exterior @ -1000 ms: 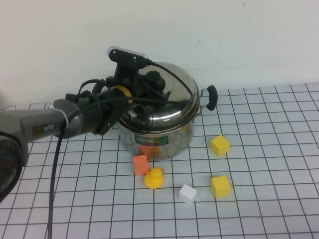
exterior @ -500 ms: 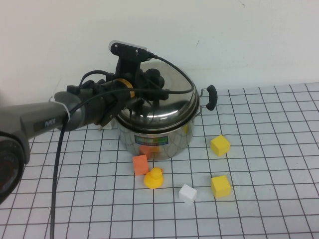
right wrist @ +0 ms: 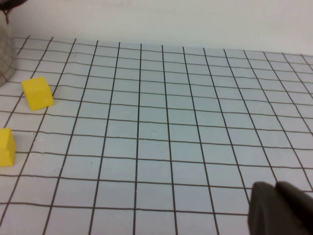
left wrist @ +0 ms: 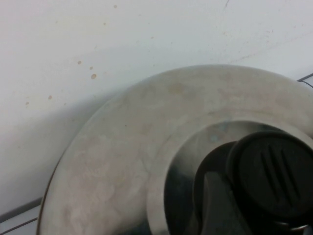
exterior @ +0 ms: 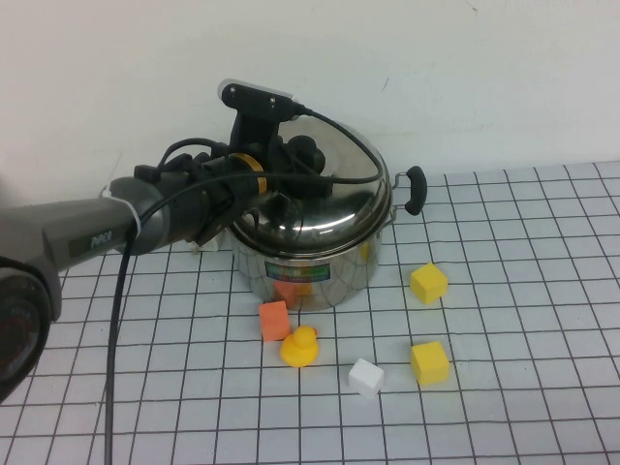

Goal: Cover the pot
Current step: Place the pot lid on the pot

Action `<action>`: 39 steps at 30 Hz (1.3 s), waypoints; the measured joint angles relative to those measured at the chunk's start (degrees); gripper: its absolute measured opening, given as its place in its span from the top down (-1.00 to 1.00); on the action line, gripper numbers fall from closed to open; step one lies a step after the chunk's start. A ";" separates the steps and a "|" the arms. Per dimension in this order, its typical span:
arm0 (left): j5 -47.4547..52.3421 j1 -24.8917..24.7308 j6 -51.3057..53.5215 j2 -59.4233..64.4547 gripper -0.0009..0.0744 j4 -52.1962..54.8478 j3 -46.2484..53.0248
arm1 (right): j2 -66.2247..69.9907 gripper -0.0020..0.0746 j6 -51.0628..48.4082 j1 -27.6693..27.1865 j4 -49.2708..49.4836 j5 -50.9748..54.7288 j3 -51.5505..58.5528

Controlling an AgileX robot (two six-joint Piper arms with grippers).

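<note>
High view: lid on pot.

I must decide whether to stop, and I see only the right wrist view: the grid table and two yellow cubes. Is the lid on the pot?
Observer: Yes. In the high view the domed lid lies on top of the pot.
Operator: Where is the left gripper?
Observer: The left gripper is at the lid's black knob, above the pot's middle.
Operator: And the right gripper?
Observer: The high view does not show the right gripper at all; only your view does.
</note>
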 joint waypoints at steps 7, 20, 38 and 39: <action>0.57 -0.22 0.00 -0.24 0.11 0.14 0.00 | 0.00 0.92 0.00 0.00 0.00 0.00 0.00; 4.23 -0.31 -0.13 -2.69 0.11 1.16 0.00 | 0.00 0.92 0.00 0.00 0.00 0.00 0.00; 3.22 -0.31 -1.07 -1.73 0.11 1.25 0.00 | 0.00 0.92 0.00 0.00 0.00 0.00 0.00; 3.22 -0.31 -1.33 -1.73 0.11 1.25 0.00 | 0.00 0.92 0.00 0.00 0.00 0.00 0.00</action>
